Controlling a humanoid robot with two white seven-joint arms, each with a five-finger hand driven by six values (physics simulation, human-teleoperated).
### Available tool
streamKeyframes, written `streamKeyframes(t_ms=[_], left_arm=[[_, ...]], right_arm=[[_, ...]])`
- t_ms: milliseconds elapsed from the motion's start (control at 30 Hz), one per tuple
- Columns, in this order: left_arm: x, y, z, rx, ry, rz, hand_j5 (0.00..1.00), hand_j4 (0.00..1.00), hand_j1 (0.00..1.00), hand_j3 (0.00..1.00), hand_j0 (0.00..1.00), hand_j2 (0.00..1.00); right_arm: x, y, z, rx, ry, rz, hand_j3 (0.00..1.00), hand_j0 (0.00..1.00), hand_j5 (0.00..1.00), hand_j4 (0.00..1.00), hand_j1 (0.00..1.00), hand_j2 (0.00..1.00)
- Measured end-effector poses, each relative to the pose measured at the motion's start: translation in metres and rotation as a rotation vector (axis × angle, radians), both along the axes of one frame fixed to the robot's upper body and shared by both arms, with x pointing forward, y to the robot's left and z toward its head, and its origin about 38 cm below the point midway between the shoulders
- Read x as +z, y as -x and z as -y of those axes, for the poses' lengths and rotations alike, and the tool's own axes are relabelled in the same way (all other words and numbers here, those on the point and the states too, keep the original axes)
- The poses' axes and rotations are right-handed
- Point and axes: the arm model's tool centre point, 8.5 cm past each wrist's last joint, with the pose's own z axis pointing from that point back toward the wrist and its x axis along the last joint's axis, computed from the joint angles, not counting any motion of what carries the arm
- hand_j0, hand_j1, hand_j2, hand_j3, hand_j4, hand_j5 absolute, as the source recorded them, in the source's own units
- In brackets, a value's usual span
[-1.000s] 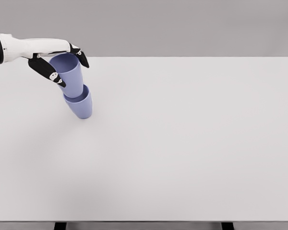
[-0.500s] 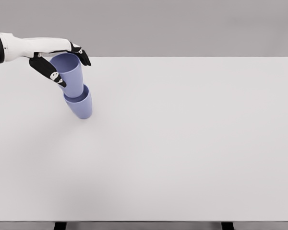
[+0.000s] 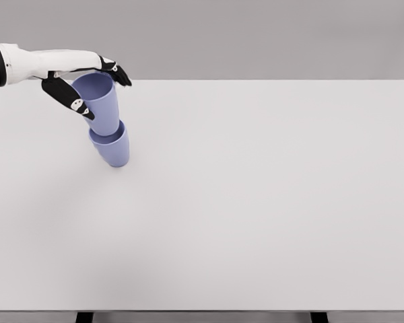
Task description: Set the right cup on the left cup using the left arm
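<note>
Near the far left corner of the table (image 3: 256, 222) you have two blue cups, one nested in the other, and one hand in view. The lower cup (image 3: 112, 150) stands on the table with its mouth up. The upper cup (image 3: 101, 103) sits with its base inside that mouth, its own opening facing up and toward the far left; its long axis leans that way, so the stack looks tilted rather than plumb. Your left hand (image 3: 81, 79) comes in from the left edge, level with the upper cup's rim. Its fingers (image 3: 71, 99) are spread on either side of the rim, dark tips on the near left and far right. You cannot tell from this view whether they touch the cup wall or stand just clear of it. Nothing else lies near the cups.
</note>
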Motion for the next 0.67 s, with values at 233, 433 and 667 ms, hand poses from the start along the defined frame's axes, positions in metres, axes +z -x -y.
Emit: streamKeyframes(t_ms=[233,433,667], left_arm=[[0.000,0.000,0.000,-0.001,0.001,0.000,0.93,0.93,0.93,0.93,0.93,0.93],[0.018,0.019,0.017,-0.120,0.060,0.033,1.00,1.00,1.00,1.00,1.00,1.00],[0.011,0.081,0.043,-0.545,0.283,0.054,1.00,1.00,1.00,1.00,1.00,1.00]], right_arm=[[0.000,0.000,0.000,0.000,0.000,0.000,1.00,1.00,1.00,1.00,1.00,1.00],[0.000,-0.001,0.000,0.000,0.000,0.002,1.00,1.00,1.00,1.00,1.00,1.00],[0.000,-0.001,0.000,0.000,0.000,0.002,1.00,1.00,1.00,1.00,1.00,1.00]])
